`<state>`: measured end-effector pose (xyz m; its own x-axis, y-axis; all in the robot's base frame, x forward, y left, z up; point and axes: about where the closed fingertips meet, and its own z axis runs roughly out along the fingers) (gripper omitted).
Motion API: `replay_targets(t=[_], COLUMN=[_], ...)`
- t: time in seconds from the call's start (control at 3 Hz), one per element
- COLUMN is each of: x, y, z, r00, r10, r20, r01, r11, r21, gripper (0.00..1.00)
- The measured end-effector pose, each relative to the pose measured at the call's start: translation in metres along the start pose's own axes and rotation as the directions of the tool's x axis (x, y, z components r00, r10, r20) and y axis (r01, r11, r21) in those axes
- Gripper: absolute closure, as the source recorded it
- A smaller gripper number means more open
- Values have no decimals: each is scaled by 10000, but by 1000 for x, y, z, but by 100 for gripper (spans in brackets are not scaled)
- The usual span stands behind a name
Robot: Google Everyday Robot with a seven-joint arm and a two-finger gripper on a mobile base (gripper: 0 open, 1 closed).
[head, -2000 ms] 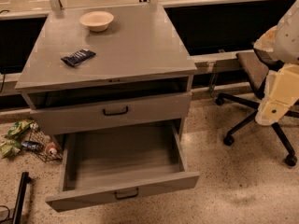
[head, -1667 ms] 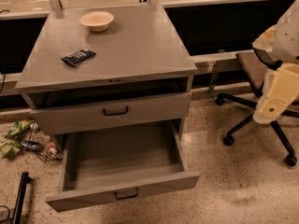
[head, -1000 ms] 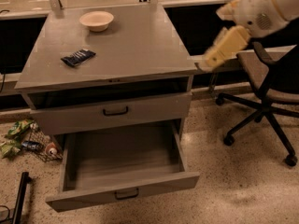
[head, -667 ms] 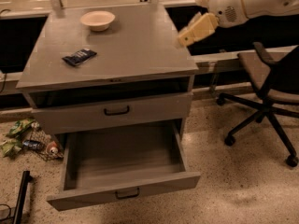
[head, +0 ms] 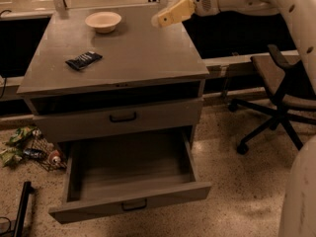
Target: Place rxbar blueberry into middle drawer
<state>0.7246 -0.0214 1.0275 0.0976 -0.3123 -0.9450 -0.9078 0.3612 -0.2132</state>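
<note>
The rxbar blueberry [head: 84, 60], a dark navy bar, lies flat on the left part of the grey cabinet top [head: 143, 58]. The middle drawer [head: 129, 168] is pulled out, with a bare grey tray inside and a black bar handle on its front panel. The like drawer front [head: 123, 116] one tier higher is closed. My gripper [head: 165, 17], beige, hangs over the back right of the cabinet top. It is well to the right of the bar and nothing shows in it.
A round beige bowl [head: 102, 20] sits at the back of the cabinet top, left of the gripper. A black office chair [head: 279, 90] stands to the right. Wrappers and litter [head: 22, 142] lie on the floor at the left.
My arm has swung from the right side of the view, beside the chair, up and leftward over the back right of the cabinet top. The bar, bowl and drawers have not moved.
</note>
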Motion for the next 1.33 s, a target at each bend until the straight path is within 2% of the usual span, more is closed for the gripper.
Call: replay_targets(t=[0.33,0.67,1.0,1.33], x=[26,50,66,73], y=[11,22,35,45], z=[28,77,125,169], r00=[9969,9884,9821,9849], r10=[789,1456,1670,1338], r20=[-74,-433,-872,-1098], r01=[-789,-1458,-1688,-1414], r11=[9969,9893,9856,9878], r21=[-27,-19,-133,-646], gripper=[0,0,0,0])
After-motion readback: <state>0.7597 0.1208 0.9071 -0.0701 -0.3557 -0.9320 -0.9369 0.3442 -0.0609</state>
